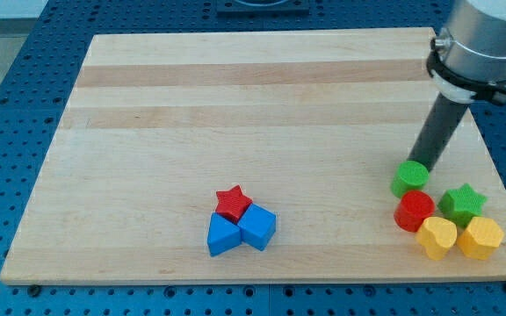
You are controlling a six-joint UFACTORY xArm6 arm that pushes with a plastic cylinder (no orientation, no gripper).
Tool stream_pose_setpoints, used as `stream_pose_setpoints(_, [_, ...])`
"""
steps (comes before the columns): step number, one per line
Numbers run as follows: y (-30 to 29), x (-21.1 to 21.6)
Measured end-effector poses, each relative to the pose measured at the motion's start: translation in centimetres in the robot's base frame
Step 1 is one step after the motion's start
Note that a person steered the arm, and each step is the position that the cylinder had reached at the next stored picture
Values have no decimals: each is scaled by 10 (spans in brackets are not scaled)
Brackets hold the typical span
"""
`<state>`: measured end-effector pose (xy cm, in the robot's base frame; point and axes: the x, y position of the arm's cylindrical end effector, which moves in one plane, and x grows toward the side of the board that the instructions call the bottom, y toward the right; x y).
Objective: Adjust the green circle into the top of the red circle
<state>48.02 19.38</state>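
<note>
Tip [422, 163] of my bare rod, which has no jaws, touches green circle [409, 178] from upper right; nudge it gently, keeping it atop red circle [414, 211].

Bright, even light, soft shadows, sharp focus

Lab: blue perforated bench [25, 79], wooden board [235, 96]

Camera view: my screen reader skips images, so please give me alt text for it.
My tip touches the green circle, just above the red circle, at the wooden board's right. Nearby are a green star and two yellow blocks.
</note>
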Motion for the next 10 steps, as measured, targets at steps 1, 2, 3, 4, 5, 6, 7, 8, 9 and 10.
stream_pose_setpoints(1, [-18, -4])
stream_pose_setpoints(2, [-37, -4])
stream_pose_setpoints(3, [-40, -4])
stream_pose_setpoints(4, [-39, -4])
stream_pose_setpoints(5, [-51, -4])
stream_pose_setpoints(6, [-75, -4])
stream_pose_setpoints(7, [-93, -3])
stream_pose_setpoints(8, [-96, 7])
stream_pose_setpoints(9, [-78, 15])
stream_pose_setpoints(10, [-59, 16])
